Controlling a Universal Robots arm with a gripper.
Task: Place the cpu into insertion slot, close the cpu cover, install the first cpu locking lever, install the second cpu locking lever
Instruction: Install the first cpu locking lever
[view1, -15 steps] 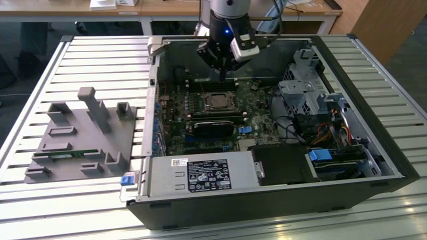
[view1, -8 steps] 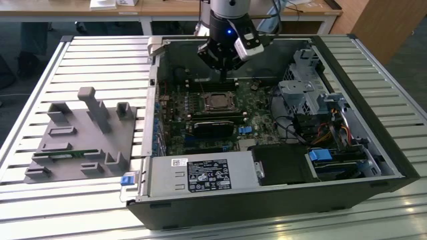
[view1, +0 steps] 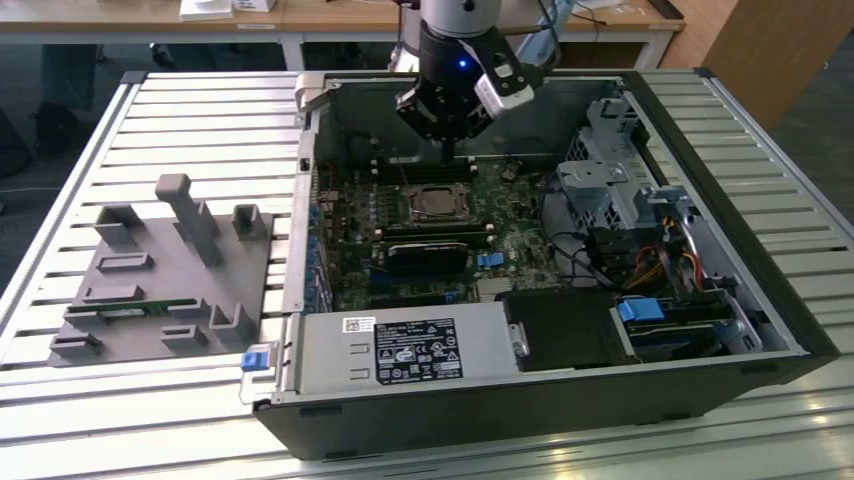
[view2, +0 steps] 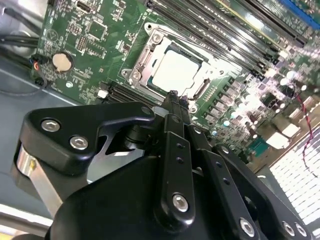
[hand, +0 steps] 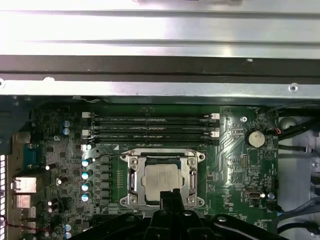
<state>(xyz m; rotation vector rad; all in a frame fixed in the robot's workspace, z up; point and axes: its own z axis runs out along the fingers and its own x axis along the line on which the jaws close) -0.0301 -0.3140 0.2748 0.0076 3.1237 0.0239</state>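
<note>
Looking at the small flat square cpu with a pale silvery-grey metal top (hand: 161, 179), lying level inside the square metal-rimmed insertion slot (hand: 123, 200) at the centre of the exterior view. Noting the thin silver cpu cover frame (hand: 132, 176) lying down flat around the chip, leaving the bright top showing through its square opening. Finding the black tool (view2: 173, 96) hanging just above the socket's edge in both wrist views, its narrow fingers (view2: 175, 150) pressing together at the tips and gripping nothing. Taking in the open black metal computer case (view1: 747, 300) filling the middle and the exterior view's right, holding the green motherboard (view1: 360, 280), a silver-grey labelled power supply box (view1: 400, 350) along its lower edge and a grey metal drive cage (view1: 601, 190) toward the right. Spotting a grey moulded fixture tray (view1: 160, 270) at the exterior view's left, carrying a thin green circuit strip (view1: 127, 312) in one groove and resting on the slatted pale metal surface (view1: 80, 400).
</note>
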